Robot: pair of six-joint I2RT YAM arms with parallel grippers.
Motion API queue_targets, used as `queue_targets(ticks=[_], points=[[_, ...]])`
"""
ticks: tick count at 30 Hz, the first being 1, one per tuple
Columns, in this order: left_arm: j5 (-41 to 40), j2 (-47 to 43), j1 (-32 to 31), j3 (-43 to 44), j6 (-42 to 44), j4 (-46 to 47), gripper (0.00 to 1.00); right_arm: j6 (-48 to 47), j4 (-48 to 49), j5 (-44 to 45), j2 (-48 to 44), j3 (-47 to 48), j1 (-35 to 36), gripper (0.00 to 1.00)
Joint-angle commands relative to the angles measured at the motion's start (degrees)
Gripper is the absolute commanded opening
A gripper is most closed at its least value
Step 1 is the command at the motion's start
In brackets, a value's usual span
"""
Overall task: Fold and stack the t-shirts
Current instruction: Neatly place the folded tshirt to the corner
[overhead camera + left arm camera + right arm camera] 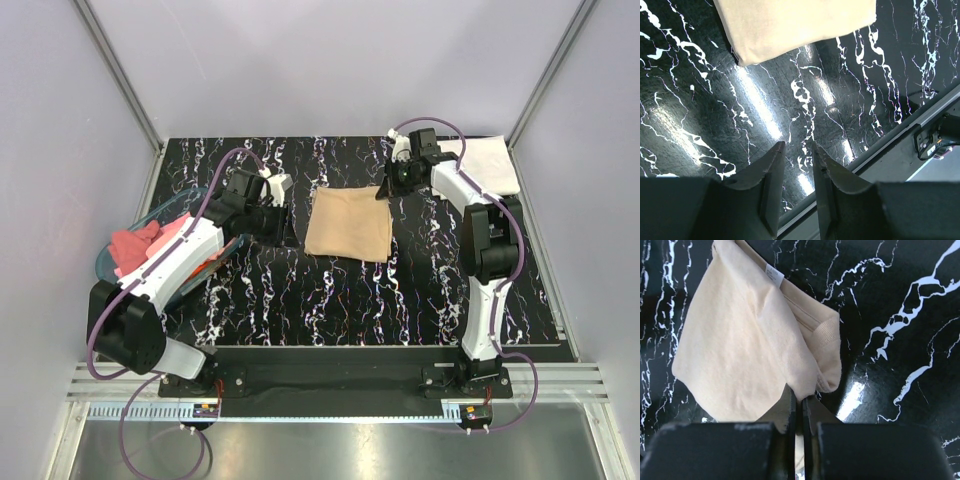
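Right claw pinched on a corner of the tan tee, mid-counter.

The tan tee (348, 224) lies folded flat at the middle of the counter (400, 300). My right claw (802, 402) is closed tight at its far right corner, and cloth seems caught between the tips. My left claw (799, 157) hangs slightly open and empty just beside the tee's left edge. This is light, limp cotton that I expect to sag and unfold if lifted by one corner, so a hem pinch with a second hold looks best. A small white label (772, 274) sits at the neck, its print too small to read. A white tee (488, 165) lies far right, and pink tees (135, 245) sit in the basket (105, 265).
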Motion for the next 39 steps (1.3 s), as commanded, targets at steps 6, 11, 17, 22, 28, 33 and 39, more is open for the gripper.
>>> queue_targets(ticks=[6, 11, 17, 22, 28, 33, 39], points=[[-0.1, -1.3, 0.3, 0.3, -0.1, 2.1, 0.33, -1.1, -2.0, 9.5, -1.4, 2.7, 1.0, 0.00], [-0.5, -0.5, 0.5, 0.7, -0.3, 2.4, 0.33, 3.0, -0.1, 18.9, -5.0, -0.2, 5.3, 0.00], [-1.2, -0.2, 0.7, 0.1, -0.3, 2.5, 0.33, -0.2, 3.4, 23.6, -7.2, -4.9, 6.7, 0.00], [-1.7, -0.5, 0.7, 0.0, -0.3, 2.7, 0.34, -5.8, 2.5, 26.6, -9.8, -5.7, 6.4, 0.00], [-0.5, 0.3, 0.8, 0.2, -0.3, 2.7, 0.34, -8.6, 2.5, 25.0, -11.7, -6.5, 2.5, 0.00], [-0.2, -0.8, 0.8, 0.2, -0.3, 2.8, 0.35, -13.9, 2.5, 26.6, -14.2, -7.4, -0.1, 0.00], [0.6, -0.7, 0.7, 0.0, -0.5, 2.8, 0.36, -21.6, 2.3, 30.3, -14.2, -4.8, -3.3, 0.00]])
